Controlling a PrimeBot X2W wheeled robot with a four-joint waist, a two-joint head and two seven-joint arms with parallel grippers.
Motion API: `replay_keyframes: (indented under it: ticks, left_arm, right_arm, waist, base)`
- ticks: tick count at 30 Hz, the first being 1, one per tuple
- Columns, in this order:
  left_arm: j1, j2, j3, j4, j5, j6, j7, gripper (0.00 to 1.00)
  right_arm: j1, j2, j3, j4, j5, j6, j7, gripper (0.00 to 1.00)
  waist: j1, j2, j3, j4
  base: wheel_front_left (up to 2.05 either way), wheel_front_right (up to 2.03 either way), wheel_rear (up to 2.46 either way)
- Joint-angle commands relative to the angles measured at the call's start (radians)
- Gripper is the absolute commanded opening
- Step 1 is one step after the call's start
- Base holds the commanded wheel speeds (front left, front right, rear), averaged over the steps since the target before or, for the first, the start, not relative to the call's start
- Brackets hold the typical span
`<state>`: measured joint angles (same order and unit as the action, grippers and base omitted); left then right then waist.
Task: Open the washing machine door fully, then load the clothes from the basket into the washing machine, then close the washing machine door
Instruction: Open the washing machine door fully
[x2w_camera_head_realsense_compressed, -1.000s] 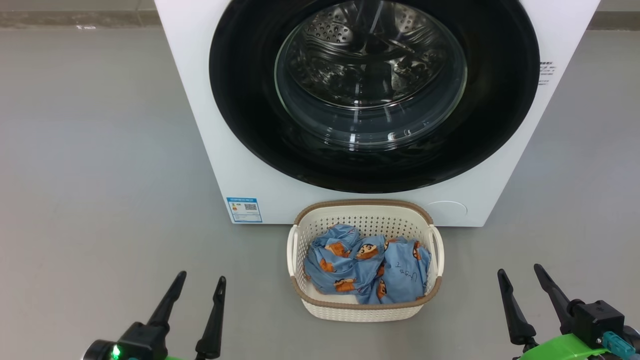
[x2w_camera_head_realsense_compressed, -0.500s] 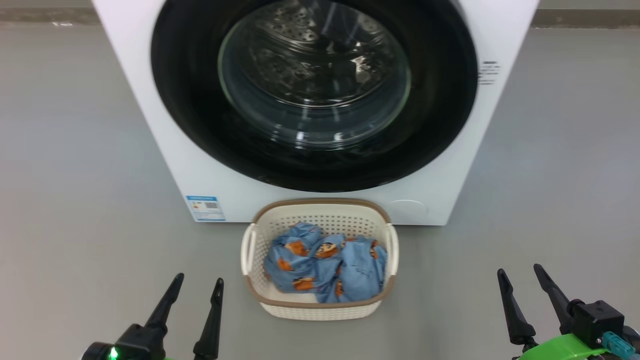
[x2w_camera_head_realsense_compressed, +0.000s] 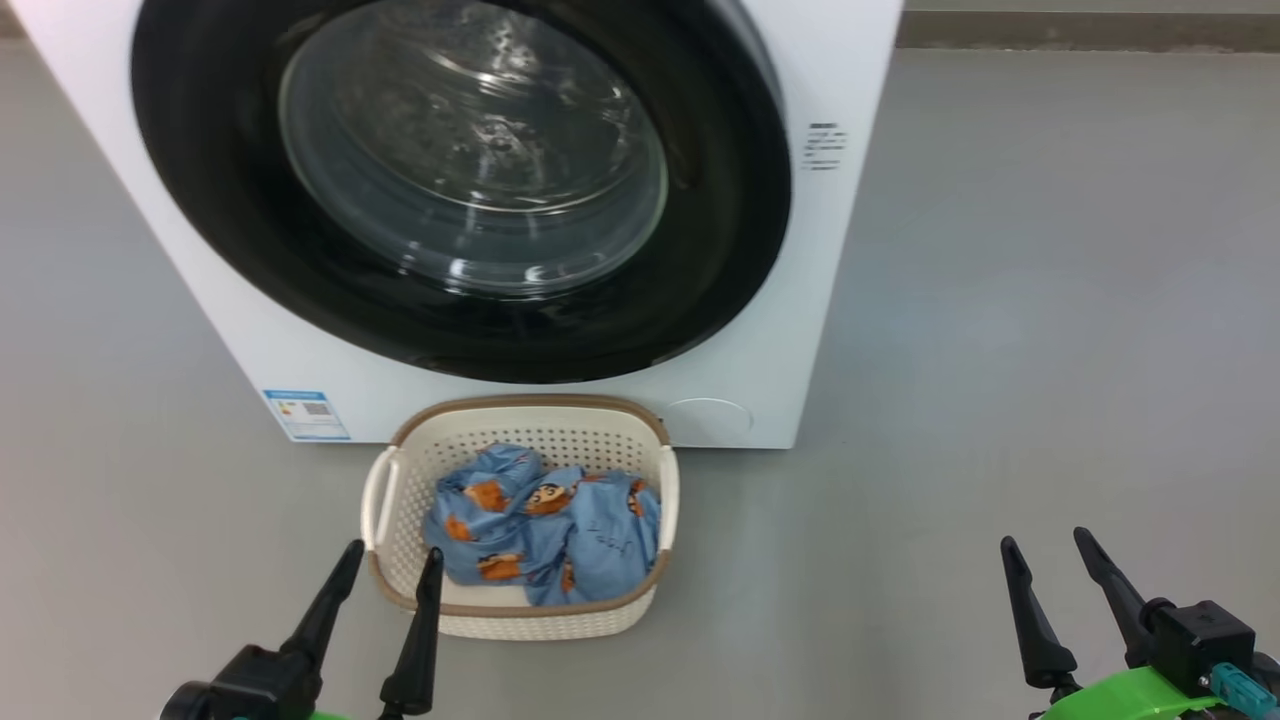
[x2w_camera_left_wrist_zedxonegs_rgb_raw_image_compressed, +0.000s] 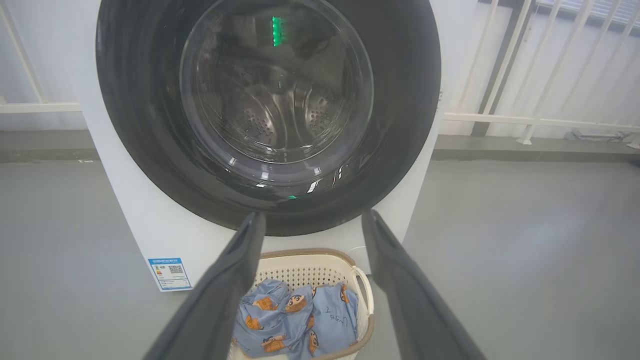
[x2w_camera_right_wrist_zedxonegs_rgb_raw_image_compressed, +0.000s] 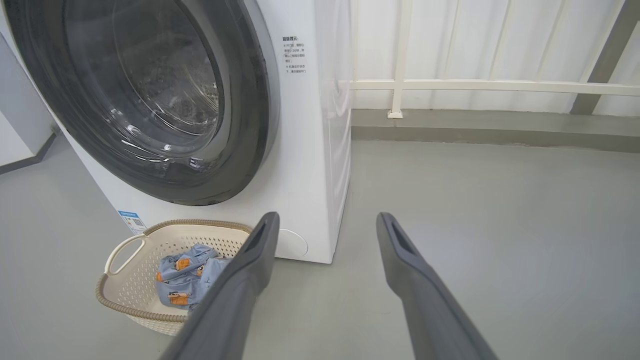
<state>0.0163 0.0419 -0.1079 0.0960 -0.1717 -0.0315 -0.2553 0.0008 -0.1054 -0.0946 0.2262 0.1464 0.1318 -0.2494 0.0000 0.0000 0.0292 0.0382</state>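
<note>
Nothing is done yet: the washing machine door (x2w_camera_head_realsense_compressed: 470, 170) is shut, the clothes (x2w_camera_head_realsense_compressed: 545, 525) lie in the basket (x2w_camera_head_realsense_compressed: 520, 405) on the floor (x2w_camera_head_realsense_compressed: 1000, 350) before it. Left gripper (x2w_camera_head_realsense_compressed: 392, 555) and right gripper (x2w_camera_head_realsense_compressed: 1045, 540) hang empty, fingers apart.

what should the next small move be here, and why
Probably raise the right gripper toward the near right rim of the washing machine door to start pulling it open. The door sits shut, the clothes lie in the basket, and both it and the left gripper are open and empty, so loading cannot begin yet.
</note>
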Motion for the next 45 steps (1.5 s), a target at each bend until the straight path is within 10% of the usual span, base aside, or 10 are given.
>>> replay_keyframes:
  ticks: [1,17,20,21,45]
  left_arm:
    - [-0.033,0.008,0.039,-0.027,-0.003,-0.004,-0.006,1.0]
    - [-0.027,0.008,0.029,-0.021,-0.012,-0.02,-0.006,1.0]
    - [-0.025,0.008,0.021,-0.023,-0.017,-0.017,-0.006,1.0]
    - [-0.025,0.008,0.017,-0.024,-0.019,-0.015,-0.006,1.0]
    - [-0.109,0.008,-0.098,-0.029,-0.063,0.016,-0.006,1.0]
  right_arm:
    - [-0.022,-0.016,0.02,-0.024,-0.013,-0.001,-0.012,1.0]
    - [-0.032,-0.013,0.029,-0.025,0.013,-0.001,-0.012,1.0]
    - [-0.056,-0.01,0.038,-0.031,0.063,-0.001,-0.012,0.09]
    - [-0.068,-0.007,0.038,-0.034,0.088,-0.001,-0.012,0.0]
    - [-0.597,-0.144,0.105,-0.03,0.764,-0.001,-0.012,0.0]
  waist:
    - [0.0,0.0,0.0,0.001]
    - [0.0,0.0,-0.001,0.004]
    - [0.0,0.0,0.002,0.004]
    - [0.0,0.0,0.003,0.004]
    - [0.0,0.0,0.137,0.117]
  base:
    - [0.82,0.82,-1.64]
    - [0.24,0.24,-0.49]
    - [0.0,0.0,0.0]
    - [0.0,0.0,0.0]
    - [0.0,0.0,0.0]
